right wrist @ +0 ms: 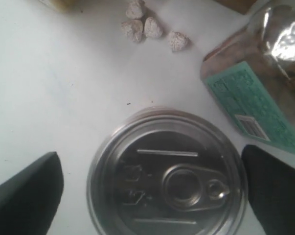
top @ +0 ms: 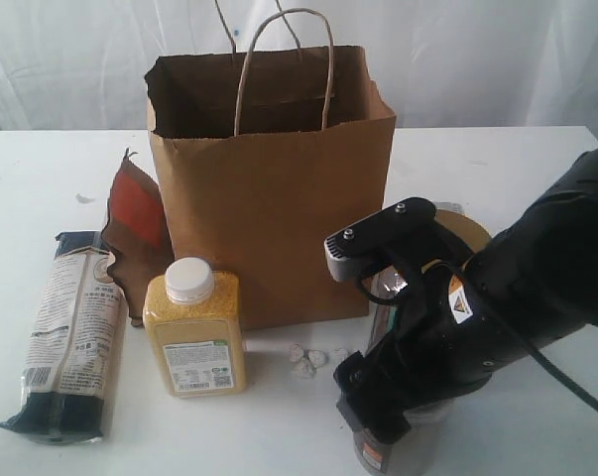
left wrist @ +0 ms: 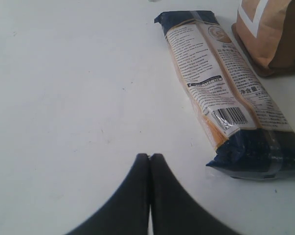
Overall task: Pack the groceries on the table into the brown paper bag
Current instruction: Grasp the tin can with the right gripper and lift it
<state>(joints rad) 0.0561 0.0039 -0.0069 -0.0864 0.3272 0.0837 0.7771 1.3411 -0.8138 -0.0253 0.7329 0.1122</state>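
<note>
Right gripper (right wrist: 149,193) hung with fingers apart either side of the can (right wrist: 167,181); left gripper (left wrist: 149,161) was pressed together, empty, near the noodle packet (left wrist: 220,83) lying on the white surface (left wrist: 64,98); the paper bag (top: 279,198) stood upright behind.

Right arm (top: 537,258) hides most of gold-lidded clear jar (top: 474,230). Pull-tab can (right wrist: 167,181) cut by frame edge; noodle packet (top: 72,327) txt unreadable.
</note>
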